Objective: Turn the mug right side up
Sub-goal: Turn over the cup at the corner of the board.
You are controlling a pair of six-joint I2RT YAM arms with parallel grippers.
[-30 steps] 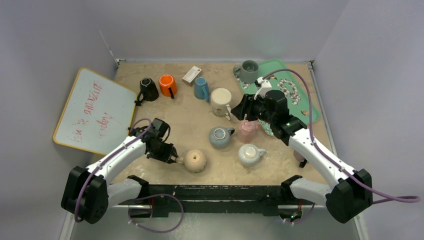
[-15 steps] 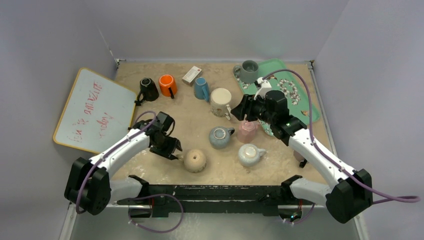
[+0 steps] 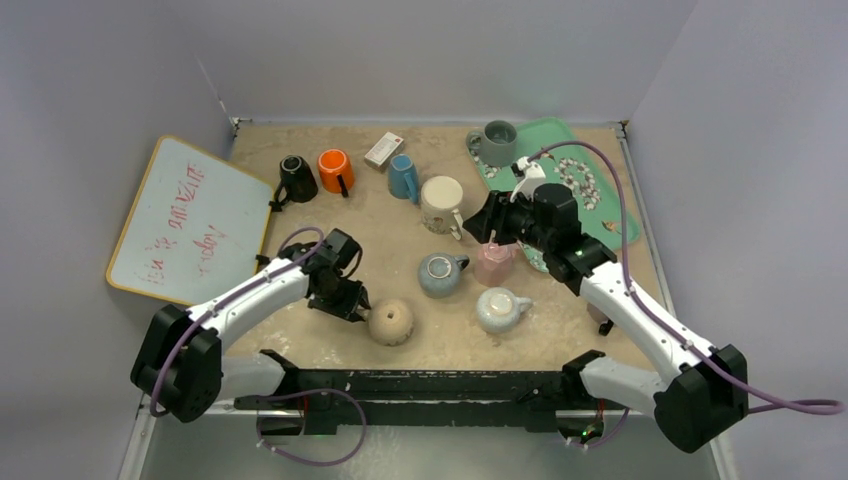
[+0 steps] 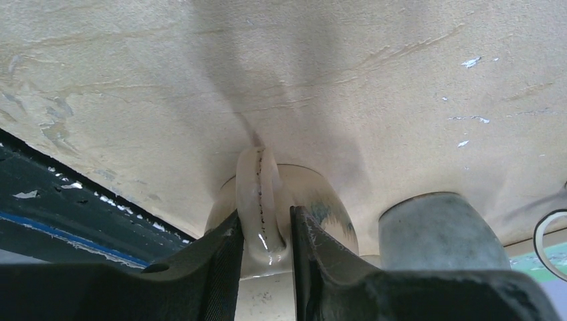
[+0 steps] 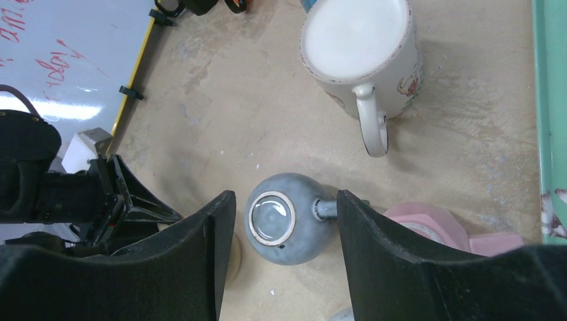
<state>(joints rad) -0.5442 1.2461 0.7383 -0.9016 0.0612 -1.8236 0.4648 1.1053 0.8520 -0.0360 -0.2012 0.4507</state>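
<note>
While your left gripper (image 4: 263, 221) pinches the handle of the beige mug (image 4: 324, 197), its fingers (image 4: 207, 267) hide part of the body.
Your right gripper (image 5: 284, 200) hangs open over the grey mug (image 5: 291, 237); the pink mug (image 5: 424, 224) is half-hidden.

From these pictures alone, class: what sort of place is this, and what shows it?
Probably a robotics lab test cell, not a kitchen: two white-and-black robot arms bolted at a worn beige tabletop, plain grey walls boxing it in, and a yellow-framed whiteboard with red writing.
</note>
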